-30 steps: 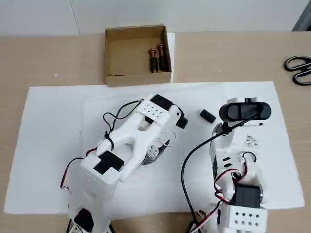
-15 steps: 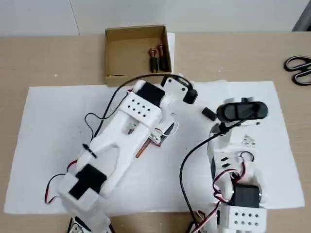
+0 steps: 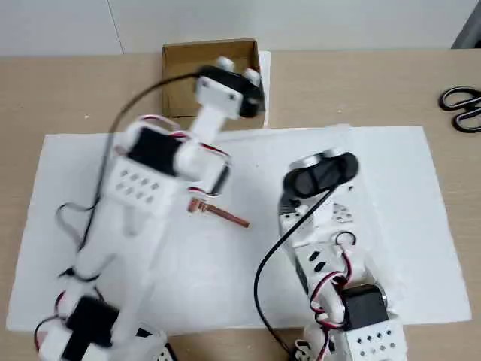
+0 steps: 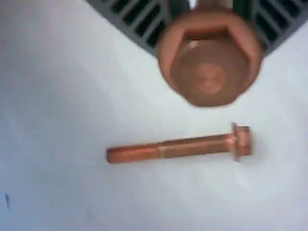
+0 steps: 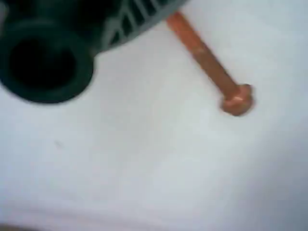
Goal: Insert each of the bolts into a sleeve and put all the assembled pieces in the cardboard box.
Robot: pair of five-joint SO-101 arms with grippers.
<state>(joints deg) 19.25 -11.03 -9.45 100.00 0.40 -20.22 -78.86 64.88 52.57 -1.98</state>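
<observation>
Up off the paper has come the black sleeve (image 5: 45,60). The right pincer (image 5: 91,29) is clamped on it and has swung in toward the middle. The left pincer (image 4: 207,12) has lifted and is clamped on the held bolt (image 4: 209,62). Just below it, the loose bolt (image 3: 220,213) lies flat on the white paper (image 3: 75,195). Its long way runs from one arm across to the other, and it lies nearer the left arm. Next, I think, the held bolt's tip must meet the sleeve's hole.

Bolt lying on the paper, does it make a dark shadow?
No. Left wrist view: the loose bolt casts barely any shadow on the white paper. High view: its shadow is faint too, so the light looks soft and even.
</observation>
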